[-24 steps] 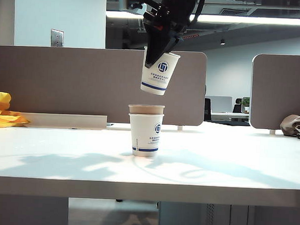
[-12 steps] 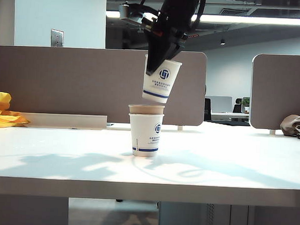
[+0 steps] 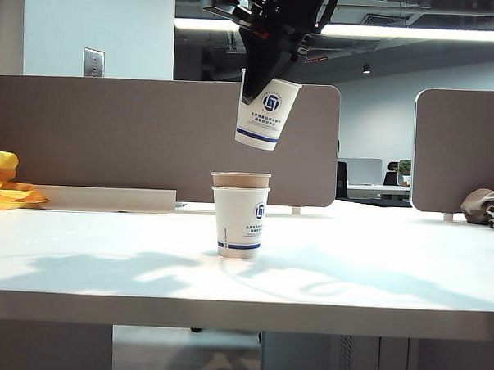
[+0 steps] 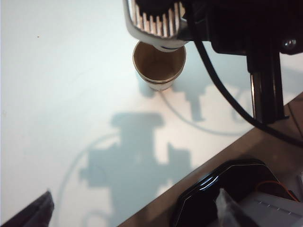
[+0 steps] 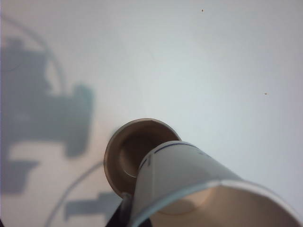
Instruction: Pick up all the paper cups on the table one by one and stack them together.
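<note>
Right gripper (image 3: 253, 85), clamped tight on the rim of a white logo cup (image 3: 266, 112), holds it tilted above the stacked pair (image 3: 239, 215): tan cup (image 5: 135, 153) nested in a white cup, standing mid-table (image 3: 391, 273). Left gripper is out of frame; it holds nothing.

Three paper cups show: two white logo cups (image 3: 266, 114) (image 3: 240, 221) and one tan cup (image 3: 241, 180), plus one yellow cloth (image 3: 3, 182) and two divider panels (image 3: 110, 134) (image 3: 462, 149).

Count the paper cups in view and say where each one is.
3. A white cup stands on the table, a brown cup nested inside it. Another white cup hangs tilted above them, in the right pincer.
</note>
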Controlling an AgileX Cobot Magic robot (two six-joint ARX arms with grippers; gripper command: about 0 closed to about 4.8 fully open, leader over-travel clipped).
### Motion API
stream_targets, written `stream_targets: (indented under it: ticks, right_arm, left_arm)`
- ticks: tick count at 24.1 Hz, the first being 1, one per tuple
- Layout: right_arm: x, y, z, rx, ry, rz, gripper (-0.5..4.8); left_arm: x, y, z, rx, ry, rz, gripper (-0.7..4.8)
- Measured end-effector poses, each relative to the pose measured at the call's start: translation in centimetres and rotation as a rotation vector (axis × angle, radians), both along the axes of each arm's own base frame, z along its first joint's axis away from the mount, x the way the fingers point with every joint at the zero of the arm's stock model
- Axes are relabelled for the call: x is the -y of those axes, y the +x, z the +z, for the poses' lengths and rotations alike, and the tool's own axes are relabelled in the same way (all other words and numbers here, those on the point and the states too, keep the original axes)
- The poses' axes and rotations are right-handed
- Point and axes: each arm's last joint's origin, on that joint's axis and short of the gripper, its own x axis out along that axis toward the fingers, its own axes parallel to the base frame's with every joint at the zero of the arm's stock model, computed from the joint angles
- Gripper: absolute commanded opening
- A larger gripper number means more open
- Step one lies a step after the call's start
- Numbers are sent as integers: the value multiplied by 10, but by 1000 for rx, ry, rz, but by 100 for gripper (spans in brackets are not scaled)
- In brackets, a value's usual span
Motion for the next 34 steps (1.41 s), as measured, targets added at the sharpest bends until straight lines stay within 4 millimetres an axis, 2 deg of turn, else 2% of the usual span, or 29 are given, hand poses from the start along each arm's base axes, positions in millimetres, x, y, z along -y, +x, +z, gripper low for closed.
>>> stream_targets:
  ticks: [15,34]
  right_arm:
    - [-12,-4,12,88,66,27,-6]
    - [-10,-5,12,94,35,-20,-6]
  left_arm:
    - [3,5,4,59,-38,1,479]
    - [4,6,4,62,-40,1,479]
